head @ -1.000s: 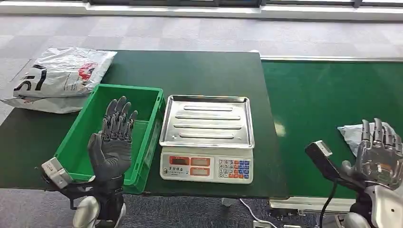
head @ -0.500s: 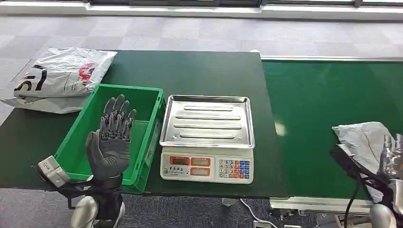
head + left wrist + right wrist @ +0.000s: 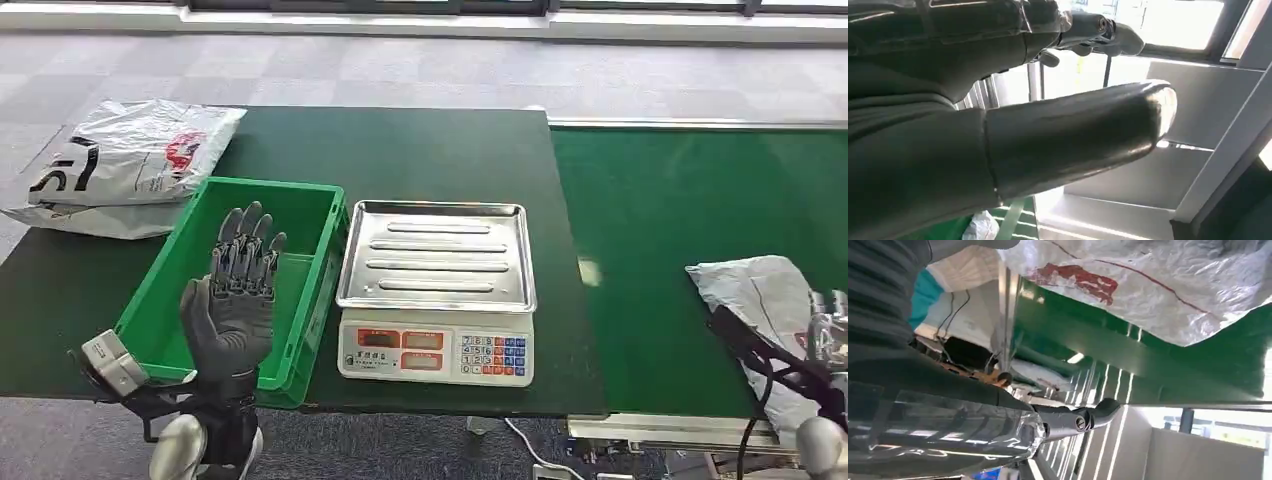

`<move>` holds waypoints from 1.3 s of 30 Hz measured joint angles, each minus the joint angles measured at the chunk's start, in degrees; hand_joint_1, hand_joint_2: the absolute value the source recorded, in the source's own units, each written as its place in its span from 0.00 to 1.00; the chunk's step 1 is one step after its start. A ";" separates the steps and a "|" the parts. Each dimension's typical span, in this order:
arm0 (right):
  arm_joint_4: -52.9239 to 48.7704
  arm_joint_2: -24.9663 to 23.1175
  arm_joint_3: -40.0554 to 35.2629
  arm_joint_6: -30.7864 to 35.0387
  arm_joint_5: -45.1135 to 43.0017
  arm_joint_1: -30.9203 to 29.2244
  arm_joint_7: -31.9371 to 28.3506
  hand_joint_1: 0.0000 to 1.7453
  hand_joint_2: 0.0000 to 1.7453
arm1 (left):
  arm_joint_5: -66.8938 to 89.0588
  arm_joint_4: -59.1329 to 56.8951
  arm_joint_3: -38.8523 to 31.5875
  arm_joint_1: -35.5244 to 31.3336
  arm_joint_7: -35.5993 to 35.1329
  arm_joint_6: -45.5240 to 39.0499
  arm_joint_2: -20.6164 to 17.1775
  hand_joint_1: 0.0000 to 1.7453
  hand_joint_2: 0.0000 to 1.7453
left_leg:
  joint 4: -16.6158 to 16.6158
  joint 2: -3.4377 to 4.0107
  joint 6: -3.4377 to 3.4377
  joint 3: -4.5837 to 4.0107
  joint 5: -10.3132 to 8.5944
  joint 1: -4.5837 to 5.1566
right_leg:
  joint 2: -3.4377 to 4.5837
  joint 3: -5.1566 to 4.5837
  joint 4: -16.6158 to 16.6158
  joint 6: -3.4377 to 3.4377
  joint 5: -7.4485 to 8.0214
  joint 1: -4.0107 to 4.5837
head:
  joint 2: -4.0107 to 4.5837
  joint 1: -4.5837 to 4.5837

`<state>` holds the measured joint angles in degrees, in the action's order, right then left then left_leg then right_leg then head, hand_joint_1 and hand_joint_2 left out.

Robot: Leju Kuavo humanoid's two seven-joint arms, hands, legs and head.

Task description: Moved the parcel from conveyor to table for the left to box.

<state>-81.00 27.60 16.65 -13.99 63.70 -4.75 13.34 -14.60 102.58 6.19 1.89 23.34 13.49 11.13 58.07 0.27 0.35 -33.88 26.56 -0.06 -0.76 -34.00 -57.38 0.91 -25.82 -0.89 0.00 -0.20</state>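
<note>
A: Where is the parcel (image 3: 762, 300)?
B: On the green conveyor (image 3: 680, 220), just ahead of the right hand (image 3: 828, 335); I cannot tell how its fingers stand.
A: And the left hand (image 3: 235, 300)?
B: Its fingers are spread, holding nothing, above the green box (image 3: 310, 215) on the bench (image 3: 420, 150).

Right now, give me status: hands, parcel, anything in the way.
Left hand open, raised over the green bin. Right hand at the parcel on the conveyor, grip unclear. Scale sits between conveyor and bin.
</note>
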 measured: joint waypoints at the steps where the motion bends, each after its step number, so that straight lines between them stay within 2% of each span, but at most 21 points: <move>1: 2.88 0.39 -0.02 0.48 -1.81 -2.16 -1.24 0.00 0.00 | -0.20 -0.11 0.00 0.01 0.35 -0.02 -0.04 0.00 0.00 | 0.00 0.06 -0.04 -0.09 0.03 0.02 | 0.03 0.00 0.00 0.00 0.00 -0.02 | 0.00 0.00; 2: 6.66 0.94 -0.09 0.88 -4.13 -4.98 -2.62 0.00 1.00 | -0.46 -0.20 0.00 0.01 0.57 -0.07 -0.09 0.00 0.00 | 0.00 0.11 -0.09 -0.09 0.06 0.06 | 0.05 0.00 0.00 0.00 0.00 -0.05 | 0.00 0.00; 5: 18.26 3.02 -2.10 0.57 -8.10 -14.27 -4.66 0.00 1.00 | -0.77 -0.28 0.00 0.16 1.01 -0.42 -0.33 0.00 0.00 | 0.00 0.13 -0.16 -0.07 -0.01 0.07 | 0.06 0.01 -0.01 0.08 0.05 -0.06 | 0.00 0.00; 8: 32.78 5.09 -6.94 -3.34 -11.20 -25.71 -6.50 0.00 1.00 | -1.36 -0.26 0.00 0.45 1.16 -1.18 -0.79 0.00 0.00 | 0.03 0.06 -0.17 0.35 -0.25 0.08 | 0.06 -0.07 -0.02 0.19 0.22 -0.08 | 0.00 -0.02; 11: 41.51 5.57 -10.66 -3.41 -12.68 -31.90 -6.55 0.00 1.00 | -1.55 -0.20 0.00 0.92 1.18 -1.51 -1.03 0.00 0.00 | 0.04 -0.17 -0.18 0.33 -0.28 0.07 | -0.14 -0.02 -0.02 0.18 0.20 -0.06 | 0.00 0.00; 14: 46.87 5.14 -13.24 -2.01 -13.67 -34.92 -5.56 0.00 1.00 | -1.40 -0.07 0.00 1.08 1.27 -2.10 -1.16 0.00 0.00 | 0.03 -0.25 -0.18 0.27 -0.27 0.07 | -0.21 -0.04 -0.03 0.19 0.18 -0.07 | 0.00 0.00; 24: 52.93 4.77 -15.74 -0.78 -16.22 -36.28 -6.63 0.00 1.00 | -1.25 0.41 0.00 1.50 1.01 -2.43 -1.66 0.00 0.00 | 0.04 -0.25 -0.20 0.26 -0.24 0.08 | -0.21 -0.05 0.00 0.20 0.17 -0.08 | 0.00 0.00; 28: 53.28 4.81 -16.68 -3.10 -17.08 -34.66 -7.68 0.00 1.00 | -0.94 0.41 0.00 1.86 0.85 -2.34 -1.70 0.00 0.00 | 0.04 -0.25 -0.20 0.26 -0.24 0.09 | -0.21 -0.05 0.00 0.20 0.17 -0.09 | 0.00 0.00; 33: 53.30 5.66 -19.72 -11.41 -17.60 -33.06 -9.95 0.00 1.00 | -0.92 0.17 0.00 1.74 0.86 -1.90 -1.90 0.00 0.00 | 0.04 -0.24 -0.20 0.26 -0.24 0.09 | -0.20 -0.07 0.00 0.20 0.17 -0.08 | 0.00 0.00; 39: 53.30 6.80 -23.39 -14.03 -18.11 -32.03 -10.26 0.00 1.00 | -0.92 -0.68 0.00 1.30 0.83 -1.90 -2.08 0.00 0.00 | 0.04 -0.22 -0.20 0.27 -0.24 0.09 | -0.15 -0.08 0.00 0.20 0.17 -0.08 | 0.00 0.00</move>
<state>-27.69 34.40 -6.73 -28.02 45.59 -36.78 3.08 -15.52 101.90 6.19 3.19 24.17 11.58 9.05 58.11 0.05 0.15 -33.61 26.32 0.03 -0.91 -34.08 -57.38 1.11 -25.65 -0.98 0.00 -0.20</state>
